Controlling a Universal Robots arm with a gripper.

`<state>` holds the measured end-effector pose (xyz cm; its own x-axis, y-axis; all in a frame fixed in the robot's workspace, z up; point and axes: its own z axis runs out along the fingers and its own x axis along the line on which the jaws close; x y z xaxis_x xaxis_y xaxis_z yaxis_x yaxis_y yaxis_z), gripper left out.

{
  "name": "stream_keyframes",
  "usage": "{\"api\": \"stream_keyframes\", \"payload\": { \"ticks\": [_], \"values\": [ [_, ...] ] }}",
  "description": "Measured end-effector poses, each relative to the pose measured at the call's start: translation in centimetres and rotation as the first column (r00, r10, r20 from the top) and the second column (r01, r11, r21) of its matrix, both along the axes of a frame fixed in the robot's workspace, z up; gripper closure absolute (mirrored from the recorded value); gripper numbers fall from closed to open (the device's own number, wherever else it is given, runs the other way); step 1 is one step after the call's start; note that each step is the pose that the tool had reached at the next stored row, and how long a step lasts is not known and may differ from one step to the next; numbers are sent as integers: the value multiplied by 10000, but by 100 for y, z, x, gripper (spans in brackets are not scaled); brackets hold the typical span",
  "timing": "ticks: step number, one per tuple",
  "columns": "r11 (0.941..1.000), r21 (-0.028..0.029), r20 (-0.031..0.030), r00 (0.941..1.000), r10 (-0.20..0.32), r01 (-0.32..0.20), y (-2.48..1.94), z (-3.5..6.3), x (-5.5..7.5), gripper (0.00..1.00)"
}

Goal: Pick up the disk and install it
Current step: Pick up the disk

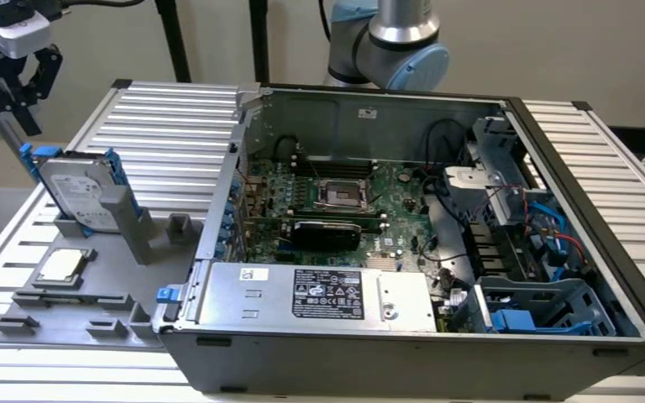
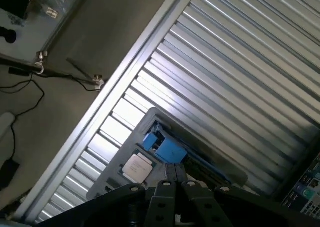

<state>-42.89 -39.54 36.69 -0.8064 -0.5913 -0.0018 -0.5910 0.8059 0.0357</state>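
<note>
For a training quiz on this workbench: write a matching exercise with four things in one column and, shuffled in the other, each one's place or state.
Things:
1. disk
2. CPU chip
3. gripper
4. silver box with black label

Places or states:
A. lies flat on the grey holder
B. sits inside the computer case
C. shut, empty, apart from the disk
D. stands on edge in the grey holder

Pairs: 1-D, 2-A, 3-C, 4-B
</note>
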Motion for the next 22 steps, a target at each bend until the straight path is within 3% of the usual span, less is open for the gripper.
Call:
{"api": "stream_keyframes", "payload": {
  "ticks": [5,11,17,22],
  "values": [
    [9958,-1,12,9958,913,-913,0,0,-1,89],
    [9802,-4,39,9802,1981,-1981,0,0,0,89],
    [9527,-13,69,9527,3040,-3040,0,0,0,89],
    [9209,-26,105,9208,3898,-3898,0,-1,0,89]
  ]
}}
